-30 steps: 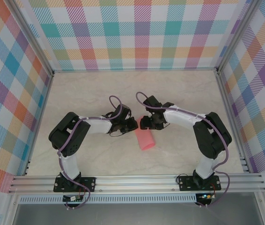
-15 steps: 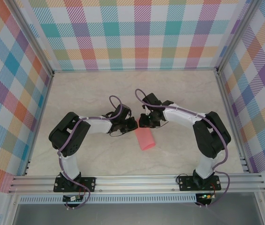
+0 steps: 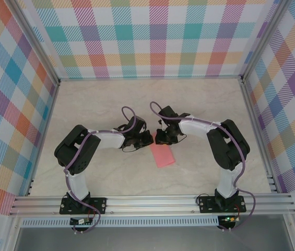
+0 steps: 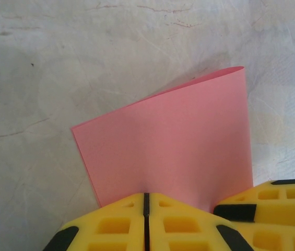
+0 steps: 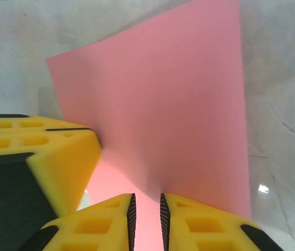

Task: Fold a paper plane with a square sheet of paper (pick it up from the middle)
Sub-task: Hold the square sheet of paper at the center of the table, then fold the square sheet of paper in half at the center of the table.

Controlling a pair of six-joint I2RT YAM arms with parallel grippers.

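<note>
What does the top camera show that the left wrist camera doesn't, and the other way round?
Top view: the whole left arm and right arm, frame rail, checked walls. Left wrist view: the left gripper shut on an edge of the folded pink paper, seen close. Shared: that paper on the marbled table.

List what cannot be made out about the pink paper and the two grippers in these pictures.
Top external: the far edge of the thin salmon-pink paper sheet hides under the left gripper and right gripper; creases are too small.
Left wrist: yellow fingers cover the gripped edge.
Right wrist: the frame's top cuts off one corner.
</note>
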